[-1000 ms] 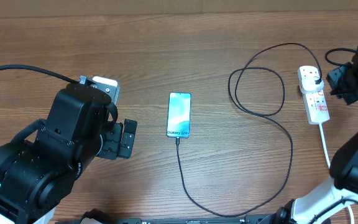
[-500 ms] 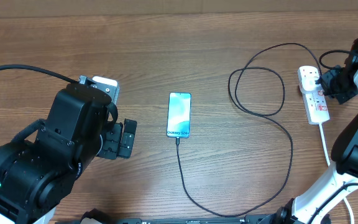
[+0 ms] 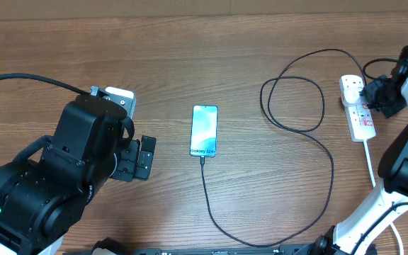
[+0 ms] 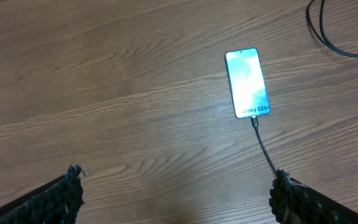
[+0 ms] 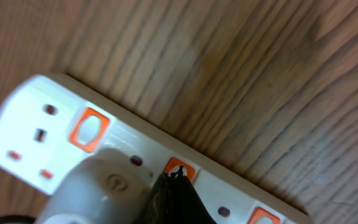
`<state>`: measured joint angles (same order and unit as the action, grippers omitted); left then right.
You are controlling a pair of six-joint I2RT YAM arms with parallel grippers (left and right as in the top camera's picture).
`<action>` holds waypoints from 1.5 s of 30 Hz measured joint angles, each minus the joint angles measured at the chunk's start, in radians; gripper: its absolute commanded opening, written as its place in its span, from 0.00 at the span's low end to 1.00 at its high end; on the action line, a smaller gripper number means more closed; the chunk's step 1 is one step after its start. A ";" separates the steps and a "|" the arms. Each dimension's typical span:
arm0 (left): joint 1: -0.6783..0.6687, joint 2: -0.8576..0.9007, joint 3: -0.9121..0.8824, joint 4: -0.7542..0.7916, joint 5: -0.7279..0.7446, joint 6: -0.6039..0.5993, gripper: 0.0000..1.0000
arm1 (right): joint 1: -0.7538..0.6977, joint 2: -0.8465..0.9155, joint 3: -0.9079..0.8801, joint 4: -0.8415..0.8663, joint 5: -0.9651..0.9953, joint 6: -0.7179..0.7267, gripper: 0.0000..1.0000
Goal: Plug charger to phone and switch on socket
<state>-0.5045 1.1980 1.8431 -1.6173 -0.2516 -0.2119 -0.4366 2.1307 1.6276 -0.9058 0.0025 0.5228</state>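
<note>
**Right hand at the socket switch**

We see the right hand [image 5: 174, 186] pressed together, its tip on an orange switch of the socket [image 3: 358, 106], far right. The left hand [image 4: 178, 196] hangs spread beside the phone [image 3: 205, 130], mid-tabletop [image 3: 190, 57], with the charger [image 3: 331, 170] at its lower end.

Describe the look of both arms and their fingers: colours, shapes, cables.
The left arm is bulky, rounded and black, with a black cable running to it. Its fingers are black with a rough, knobbly surface. The right arm has white links and black joints; its fingers are dark and textured too.
</note>
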 measured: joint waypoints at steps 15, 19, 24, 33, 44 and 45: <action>0.118 -0.204 -0.001 0.001 -0.001 0.000 1.00 | 0.054 0.021 0.088 -0.241 -0.071 -0.031 0.04; 0.241 -0.362 0.000 0.001 -0.008 0.000 1.00 | 0.047 0.004 0.190 -0.305 -0.056 -0.032 0.04; 0.314 -0.560 0.003 -0.002 -0.011 0.000 1.00 | 0.029 -0.138 0.307 -0.367 -0.037 -0.008 0.04; 0.317 -0.809 0.005 -0.008 -0.011 0.000 1.00 | 0.006 -0.616 0.572 -0.100 -0.195 0.141 0.04; 0.392 -1.009 0.006 -0.069 -0.014 -0.001 1.00 | 0.006 -0.996 0.629 0.021 -0.347 0.139 0.04; 0.402 -1.019 0.006 -0.070 -0.015 -0.001 1.00 | 0.006 -1.008 0.629 -0.004 -0.351 0.129 0.04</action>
<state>-0.1024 0.1795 1.8496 -1.6875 -0.2665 -0.2127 -0.4301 1.1229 2.2566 -0.9096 -0.3481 0.6514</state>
